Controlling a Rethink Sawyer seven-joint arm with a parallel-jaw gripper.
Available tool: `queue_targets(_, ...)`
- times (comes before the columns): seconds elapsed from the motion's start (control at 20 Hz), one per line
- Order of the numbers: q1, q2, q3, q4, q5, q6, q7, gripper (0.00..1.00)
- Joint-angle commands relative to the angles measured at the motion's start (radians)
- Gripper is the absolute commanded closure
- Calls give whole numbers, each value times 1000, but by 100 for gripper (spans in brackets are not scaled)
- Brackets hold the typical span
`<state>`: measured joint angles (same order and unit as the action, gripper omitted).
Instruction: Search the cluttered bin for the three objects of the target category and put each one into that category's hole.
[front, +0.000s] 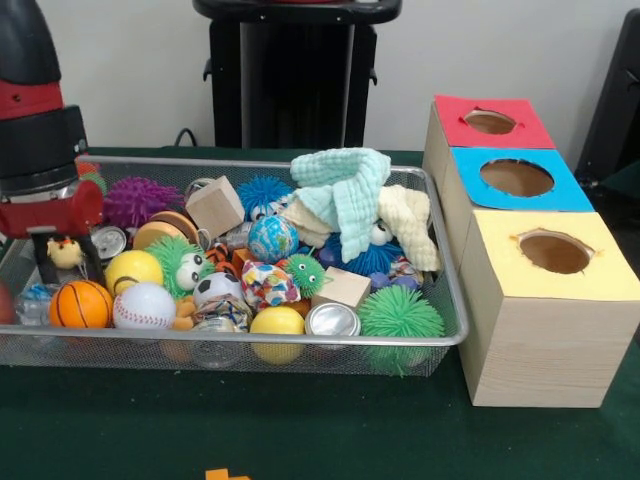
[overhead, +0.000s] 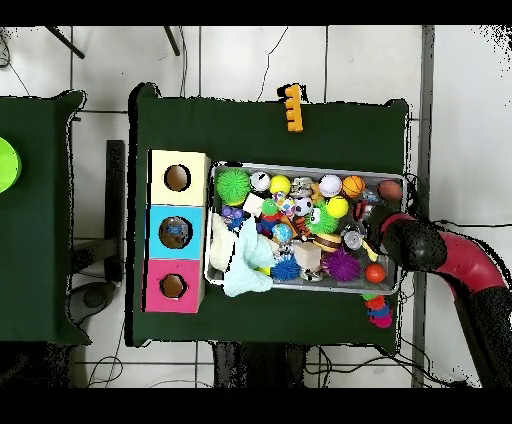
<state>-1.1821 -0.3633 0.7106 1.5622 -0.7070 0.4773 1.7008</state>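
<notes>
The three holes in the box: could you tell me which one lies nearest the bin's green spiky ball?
The yellow hole, at the box's near end in the front view; the big green spiky ball sits beside it. The blue hole and red hole lie farther back.

The front camera is sitting raised above the table's edge, looking down at a slant over the green cloth at the wire mesh bin (front: 440, 340), which is filling the frame's left and centre, with the three-hole wooden box (front: 540, 340) at right. The overhead camera is hanging high, looking straight down, taking in the whole table and tiled floor (overhead: 330, 60). Both are sharing the bin (overhead: 305, 169) and the box (overhead: 155, 232), turned half round between them.
</notes>
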Motion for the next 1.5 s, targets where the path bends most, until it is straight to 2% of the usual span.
queue_targets(0.05, 26, -127, -29, 148, -23, -87, 51, 0)
queue_targets(0.3, 28, -184, -60, 248, 0, -157, 127, 0)
queue_targets(0.7, 84, -215, -144, 326, 9, -266, 199, 0)
queue_targets(0.95, 117, -226, -183, 333, 16, -298, 185, 0)
queue_targets(1.05, 102, -210, -156, 339, 6, -340, 153, 0)
queue_targets(1.1, 90, -203, -131, 336, 6, -322, 116, 0)
queue_targets(1.15, 92, -210, -132, 330, 16, -269, 89, 0)
queue_targets(1.25, 104, -211, -155, 313, 10, -248, 75, 0)
queue_targets(1.4, 81, -114, -119, 237, 13, -197, 4, 0)
queue_targets(1.5, 66, -112, -100, 221, 28, -150, -31, 0)
